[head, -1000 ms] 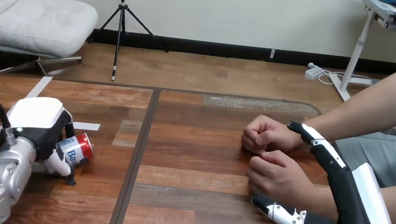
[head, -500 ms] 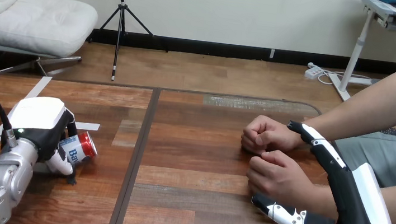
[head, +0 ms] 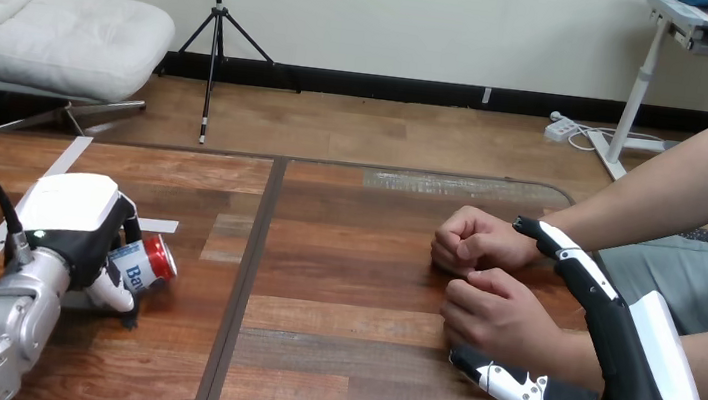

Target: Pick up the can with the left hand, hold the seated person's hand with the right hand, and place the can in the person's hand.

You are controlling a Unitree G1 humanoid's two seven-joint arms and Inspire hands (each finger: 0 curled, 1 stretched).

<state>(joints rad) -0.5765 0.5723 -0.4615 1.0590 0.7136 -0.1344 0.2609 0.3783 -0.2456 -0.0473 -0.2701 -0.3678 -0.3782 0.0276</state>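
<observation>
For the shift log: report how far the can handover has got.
Done: the left hand has its fingers curled round the can, low at the left of the table. In hand: the right hand lies open beside the person's nearer hand, fingers straight, not gripping. Left: close on that hand, which is a fist, and carry the can across into it.

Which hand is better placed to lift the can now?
Left. The left hand has its fingers curled round the can at the left side of the table, while the right hand sits open beside the person's nearer hand, across from the can.
</observation>
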